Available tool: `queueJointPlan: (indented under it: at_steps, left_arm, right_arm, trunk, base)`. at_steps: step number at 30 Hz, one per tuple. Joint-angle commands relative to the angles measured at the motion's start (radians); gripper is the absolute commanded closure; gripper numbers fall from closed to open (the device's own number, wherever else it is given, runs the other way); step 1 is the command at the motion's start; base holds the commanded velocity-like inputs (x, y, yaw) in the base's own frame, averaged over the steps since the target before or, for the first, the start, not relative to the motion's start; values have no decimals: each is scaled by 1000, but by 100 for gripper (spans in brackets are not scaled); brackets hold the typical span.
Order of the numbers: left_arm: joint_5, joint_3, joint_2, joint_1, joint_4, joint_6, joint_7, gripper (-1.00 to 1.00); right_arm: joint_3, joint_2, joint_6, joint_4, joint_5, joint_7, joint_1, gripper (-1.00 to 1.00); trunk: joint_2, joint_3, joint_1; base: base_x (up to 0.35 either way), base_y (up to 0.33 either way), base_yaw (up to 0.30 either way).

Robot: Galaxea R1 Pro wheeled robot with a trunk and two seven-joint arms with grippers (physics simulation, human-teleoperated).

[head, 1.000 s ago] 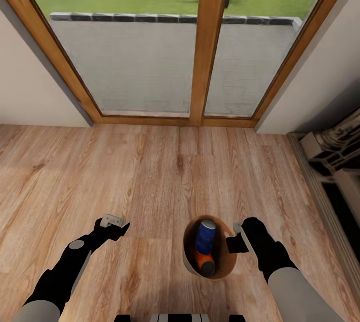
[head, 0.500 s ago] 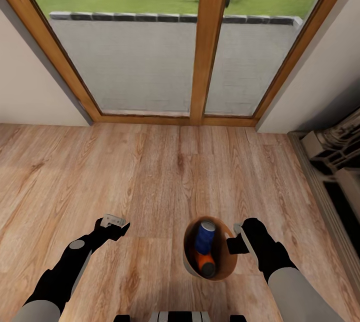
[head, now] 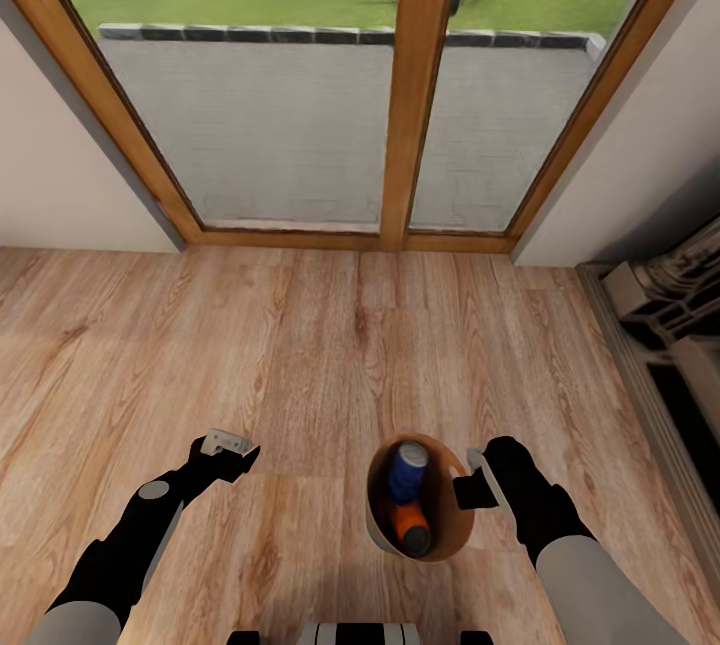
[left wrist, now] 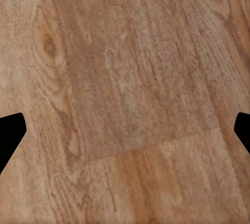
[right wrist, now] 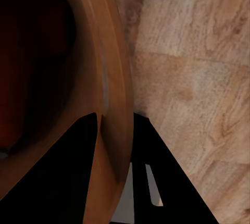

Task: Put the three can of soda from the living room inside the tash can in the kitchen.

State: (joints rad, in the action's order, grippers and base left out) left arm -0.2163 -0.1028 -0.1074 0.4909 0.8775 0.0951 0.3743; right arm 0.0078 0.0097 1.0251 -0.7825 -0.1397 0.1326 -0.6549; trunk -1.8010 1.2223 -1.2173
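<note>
Two drink cans showed inside the small round tapered wastebasket (head: pixel 445 525), whose smooth coppery-brown inner wall caught the light and whose outer wall looked grey-tan. One was the dark blue can with a silvery top (head: pixel 406 473); it leaned with its long axis tilted, top end up and toward the wood-framed glass doors (head: pixel 420 85). The other was the bright orange can (head: pixel 409 528), lying lower in the basket beneath the blue one, with its dark end facing up; how its axis ran could not be told for sure. A third can could not be made out.

The wastebasket hung over the pale wood plank floor (head: pixel 330 345), gripped at its rim by the black right gripper (head: pixel 470 487). In the right wrist view the two black fingers (right wrist: pixel 67 177) stood one on each side of the rim wall (right wrist: pixel 112 109), closed on it, one inside the basket and one outside.

The black left gripper (head: pixel 228 447) hovered over bare floor, well apart from the basket. In the left wrist view its fingertips (left wrist: pixel 9 133) sat far apart at either edge, spread wide with nothing between them.
</note>
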Motion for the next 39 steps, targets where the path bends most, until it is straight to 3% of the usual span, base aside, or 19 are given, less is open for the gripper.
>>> queueJointPlan:
  at_steps: [1,26,27,39]
  left_arm:
    - [0,0,0,0,0,0,0,-100]
    - [5,0,0,0,-24,-2,0,-100]
    - [5,0,0,0,-25,-2,0,-100]
    - [5,0,0,0,-26,-2,0,-100]
  right_arm:
    - [0,0,1,0,27,5,0,100]
    - [0,0,1,0,28,5,0,100]
    - [0,-1,1,0,28,5,0,-100]
    - [0,-3,1,1,28,4,0,-100]
  trunk:
    - [0,0,0]
    - [-7,3,-4]
    - [-7,3,-4]
    - [-7,3,-4]
  base:
    - [0,0,0]
    - [0,0,0]
    - [0,0,0]
    - [0,0,0]
